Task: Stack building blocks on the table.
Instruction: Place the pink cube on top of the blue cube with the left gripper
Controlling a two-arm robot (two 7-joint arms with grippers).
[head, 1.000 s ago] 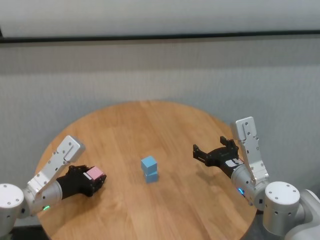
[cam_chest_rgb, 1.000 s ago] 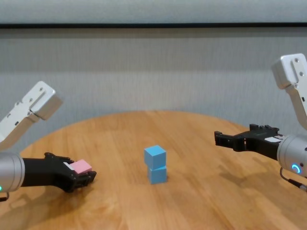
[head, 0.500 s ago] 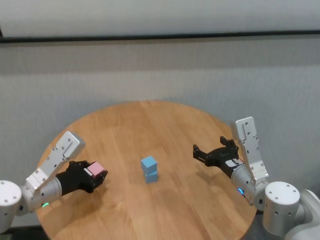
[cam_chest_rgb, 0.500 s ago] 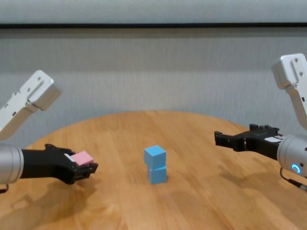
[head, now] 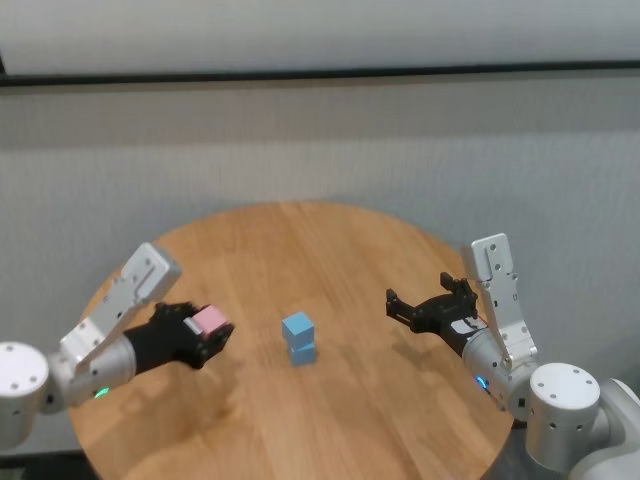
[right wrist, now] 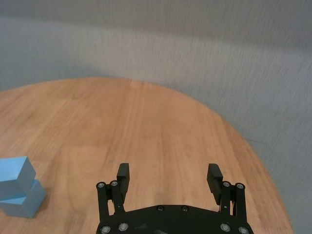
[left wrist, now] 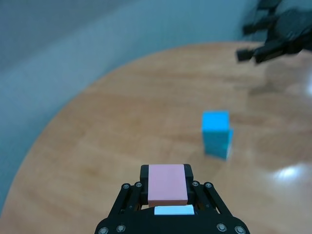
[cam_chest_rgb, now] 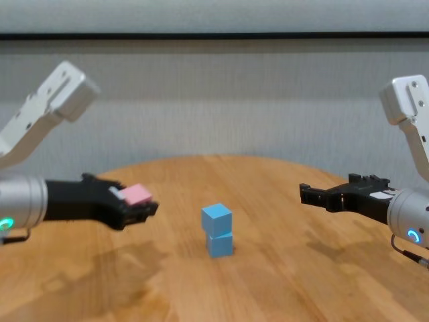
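Nearest you on the left side of the table (head: 340,230), your left gripper (head: 207,335) is clenched on the pink block (head: 210,319), holding it lifted off the wood; from the chest view, the block (cam_chest_rgb: 137,194) sits between the black fingers, clear of the tabletop. Further in, near the table's middle, the two light blue blocks (head: 298,337) stand stacked, the upper one turned slightly on the lower, well apart from both grippers. Over the right side, your right gripper (head: 418,303) hovers above the wood with its jaws spread wide and nothing between them, pointing toward the back of the table.
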